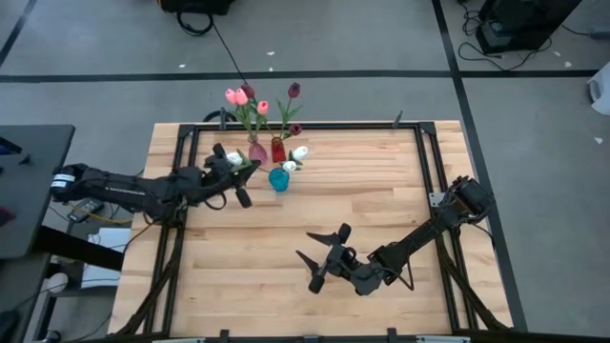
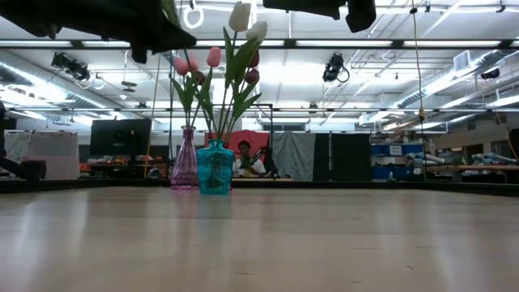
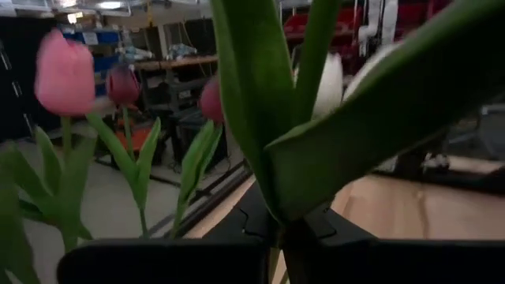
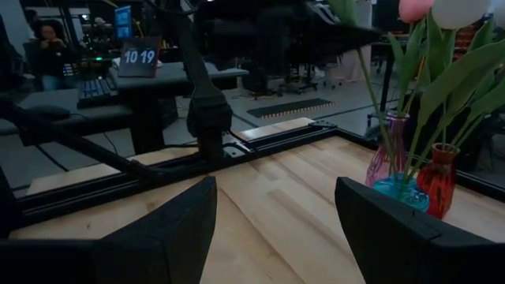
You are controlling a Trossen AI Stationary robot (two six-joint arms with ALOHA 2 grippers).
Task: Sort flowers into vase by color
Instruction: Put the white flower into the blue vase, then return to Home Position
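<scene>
Three small vases stand near the table's far edge: a pink one point(image 1: 257, 151) with pink tulips point(image 1: 236, 96), a red one point(image 1: 277, 150) with maroon tulips point(image 1: 294, 90), and a teal one point(image 1: 278, 179) point(image 2: 215, 166) with white tulips point(image 1: 300, 152). My left gripper point(image 1: 233, 176) hovers just left of the teal vase, shut on a tulip whose green leaves point(image 3: 260, 118) rise in front of its camera; a white head point(image 3: 327, 79) shows beyond them. My right gripper point(image 1: 322, 259) point(image 4: 276, 229) is open above the table's middle, holding nothing. My left gripper pinches a tulip's thin green stem point(image 3: 282, 237) between its two fingers, just below the leaves. It comes level from the table's left. The flower stands upright in the hold, high above the table. Where the stem's lower end goes is hidden.
Bare wooden table point(image 1: 286, 286) lies between the vases and the near edge. A black metal frame point(image 1: 419, 171) borders the table. In the low view the red vase is hidden behind the teal one. A person point(image 2: 243, 154) sits in the room beyond.
</scene>
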